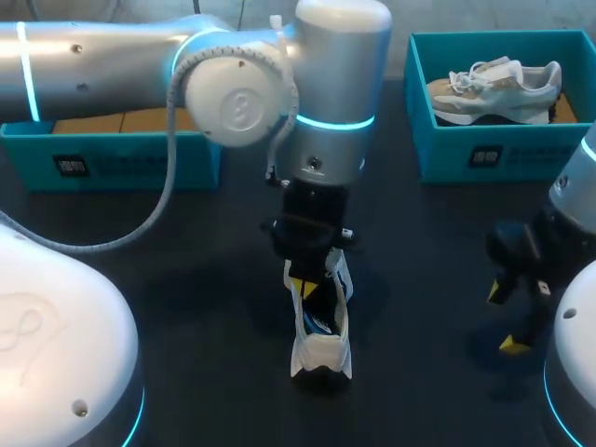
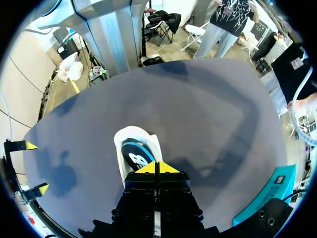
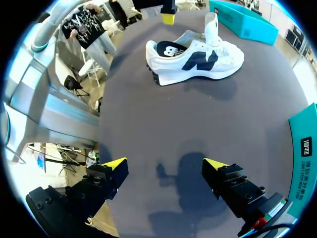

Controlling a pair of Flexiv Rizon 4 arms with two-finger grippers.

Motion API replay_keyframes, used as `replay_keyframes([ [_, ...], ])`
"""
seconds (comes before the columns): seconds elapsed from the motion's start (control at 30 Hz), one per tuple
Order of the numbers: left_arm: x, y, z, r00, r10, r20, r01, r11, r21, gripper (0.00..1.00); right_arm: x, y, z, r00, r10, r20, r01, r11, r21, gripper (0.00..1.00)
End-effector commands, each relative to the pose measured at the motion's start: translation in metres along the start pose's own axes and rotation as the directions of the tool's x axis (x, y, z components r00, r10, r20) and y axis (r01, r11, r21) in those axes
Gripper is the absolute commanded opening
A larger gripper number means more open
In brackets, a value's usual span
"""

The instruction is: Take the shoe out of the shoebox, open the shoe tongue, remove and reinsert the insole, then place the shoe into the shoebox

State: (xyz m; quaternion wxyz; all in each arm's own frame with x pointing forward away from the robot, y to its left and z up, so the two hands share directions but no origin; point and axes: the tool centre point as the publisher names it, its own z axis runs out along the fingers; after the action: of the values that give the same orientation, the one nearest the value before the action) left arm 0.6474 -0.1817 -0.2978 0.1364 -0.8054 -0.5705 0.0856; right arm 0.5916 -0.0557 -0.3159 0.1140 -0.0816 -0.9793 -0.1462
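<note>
While the left gripper [image 2: 155,167] hangs closed just above the white shoe [image 1: 322,352] on the table [image 1: 196,307], the right gripper [image 3: 164,164] stands open, well apart.

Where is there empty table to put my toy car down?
Bare table lies between the shoe and the right arm, and between the left box and the shoe. It is crowded at the shoe, where the left arm hangs over it.

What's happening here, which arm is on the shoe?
The white shoe sits upright on the table. The left gripper is down over its opening, tips together; they pinch nothing. The right gripper hangs open over bare table, apart from the shoe. A second shoe lies in the right-hand shoebox.
</note>
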Motion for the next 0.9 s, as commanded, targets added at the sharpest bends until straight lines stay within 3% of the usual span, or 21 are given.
replay_keyframes([
  [0.03, -0.003, 0.004, 0.018, 1.000, 0.025, 0.015, -0.025, 0.999, 0.021, 0.00, 0.001, -0.001, 0.001, 1.000, 0.001, 0.004, -0.001, 1.000, 0.001, 1.00],
  [0.33, -0.004, 0.003, 0.047, 0.998, 0.059, 0.005, -0.059, 0.998, 0.005, 0.00, 0.001, -0.001, 0.001, 1.000, 0.001, 0.004, -0.001, 1.000, 0.001, 1.00],
  [0.7, -0.012, 0.007, 0.053, 0.996, 0.087, 0.037, -0.087, 0.996, -0.010, 0.00, 0.001, -0.001, 0.001, 1.000, 0.001, 0.004, -0.001, 1.000, 0.001, 1.00],
  [0.9, -0.016, 0.009, 0.067, 0.995, 0.095, -0.003, -0.095, 0.995, -0.009, 0.00, 0.001, -0.001, 0.001, 1.000, 0.001, 0.004, -0.001, 1.000, 0.001, 1.00],
])
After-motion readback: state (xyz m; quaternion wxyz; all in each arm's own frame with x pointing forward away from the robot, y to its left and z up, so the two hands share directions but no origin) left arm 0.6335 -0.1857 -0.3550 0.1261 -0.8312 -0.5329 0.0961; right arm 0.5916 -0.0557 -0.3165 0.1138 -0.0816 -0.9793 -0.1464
